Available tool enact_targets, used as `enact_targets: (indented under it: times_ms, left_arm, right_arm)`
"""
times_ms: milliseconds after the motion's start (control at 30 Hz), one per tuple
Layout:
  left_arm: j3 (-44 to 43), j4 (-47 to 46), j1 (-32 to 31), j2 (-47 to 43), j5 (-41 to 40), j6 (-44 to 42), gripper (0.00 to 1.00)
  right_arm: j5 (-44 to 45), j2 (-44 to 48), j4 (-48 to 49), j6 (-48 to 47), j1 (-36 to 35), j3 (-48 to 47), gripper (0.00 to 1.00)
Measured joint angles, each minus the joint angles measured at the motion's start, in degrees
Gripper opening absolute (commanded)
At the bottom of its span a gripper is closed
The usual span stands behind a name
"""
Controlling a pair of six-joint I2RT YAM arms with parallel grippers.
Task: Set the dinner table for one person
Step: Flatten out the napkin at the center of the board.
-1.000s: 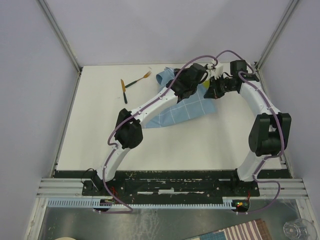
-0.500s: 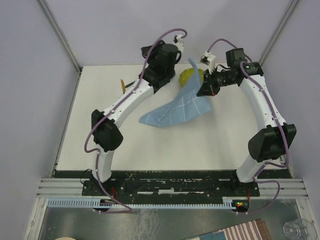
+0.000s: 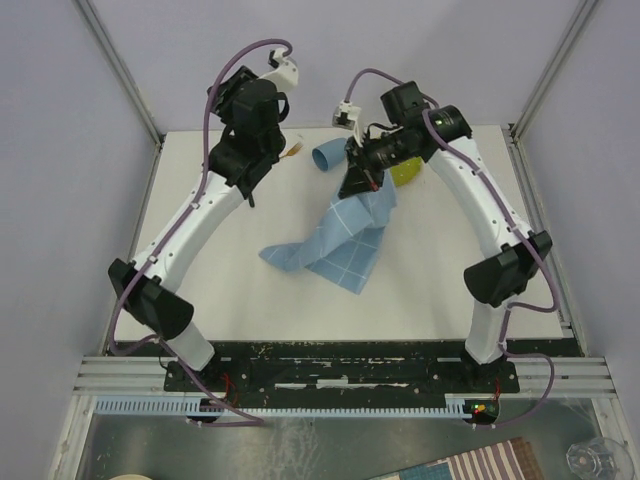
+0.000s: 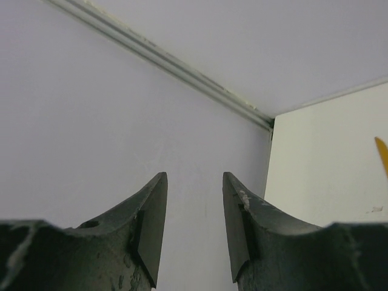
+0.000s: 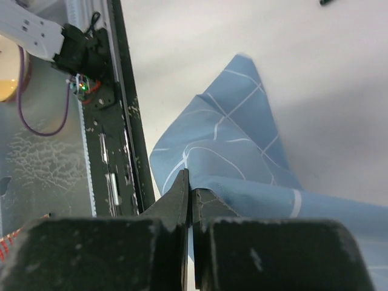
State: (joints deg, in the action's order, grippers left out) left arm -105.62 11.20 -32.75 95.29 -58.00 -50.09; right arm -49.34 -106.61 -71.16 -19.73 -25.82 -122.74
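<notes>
Swinging toward 9 o'clock since half a second ago, both arms have shifted, and the right gripper (image 5: pixel 190 200) has carried its corner of the light-blue cloth (image 5: pixel 242 139) along. That gripper is clenching a fold of the fabric, its dark fingers (image 5: pixel 174 203) pressing together; the pinched edge is running out of the wrist view at lower right. The left gripper (image 4: pixel 194 224) is gaping with nothing between its curved black fingers (image 4: pixel 148 230), pointing at the pale lavender wall (image 4: pixel 91 109). From above, the soft cloth with its white grid is hanging from the grip near centre and trailing crumpled toward 7 o'clock, its lower part seemingly resting on the dinner table (image 3: pixel 430 290). This matte white rectangular top is lying flat across the middle of the overhead view, its long axis running 9 to 3 o'clock, with the arms covering parts of it. Toward 12 o'clock a light-blue tube-like thing (image 3: pixel 327 155) is lying just beside the grip. A yellow-green object (image 3: pixel 406 174) is peeking from behind the right arm, too hidden to identify. An orange-tipped utensil (image 3: pixel 293 151) is mostly masked by the left arm.
</notes>
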Motion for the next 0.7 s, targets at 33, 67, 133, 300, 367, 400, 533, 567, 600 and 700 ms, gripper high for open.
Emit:
enact_targets:
  times_ms: [33, 67, 133, 300, 367, 400, 533, 567, 600, 700]
  left_arm:
    - [1.2, 0.0, 0.7, -0.9, 0.1, 0.0, 0.48]
    - [3.1, 0.1, 1.9, -2.2, 0.3, 0.1, 0.48]
    - [5.9, 0.5, 4.2, -4.3, 0.9, 0.2, 0.48]
    - [12.3, 1.5, 10.1, -10.6, 2.4, 0.4, 0.48]
    - [14.6, 2.1, 12.4, -13.3, 2.9, 0.5, 0.48]
    - [15.5, 2.3, 13.2, -14.4, 3.1, 0.6, 0.48]
    - [19.1, 3.3, 14.8, -18.7, 3.4, 0.8, 0.47]
    - [19.5, 3.5, 14.8, -19.3, 3.6, 1.0, 0.46]
    - [19.9, 3.7, 14.8, -19.7, 3.8, 1.2, 0.46]
    - [21.0, 3.3, 14.8, -19.8, 4.2, 1.4, 0.44]
  right_arm:
    - [-0.3, -2.0, 0.0, 0.8, -1.4, -3.0, 0.02]
    - [-0.7, -3.6, 0.1, 1.6, -2.4, -5.5, 0.02]
    - [-1.3, -7.6, 1.6, 3.8, -4.7, -10.9, 0.02]
    - [-1.4, -14.4, 8.7, 11.7, -9.0, -18.5, 0.02]
    - [-1.1, -17.3, 11.9, 15.3, -10.1, -22.9, 0.02]
    - [-0.8, -18.6, 13.7, 17.0, -10.5, -25.0, 0.02]
    - [2.2, -21.5, 18.5, 21.7, -11.5, -31.1, 0.02]
    - [3.0, -21.6, 19.3, 22.3, -11.6, -31.8, 0.02]
    - [4.2, -21.6, 20.2, 23.1, -11.6, -32.6, 0.02]
    - [8.4, -21.6, 21.4, 23.8, -11.6, -35.2, 0.02]
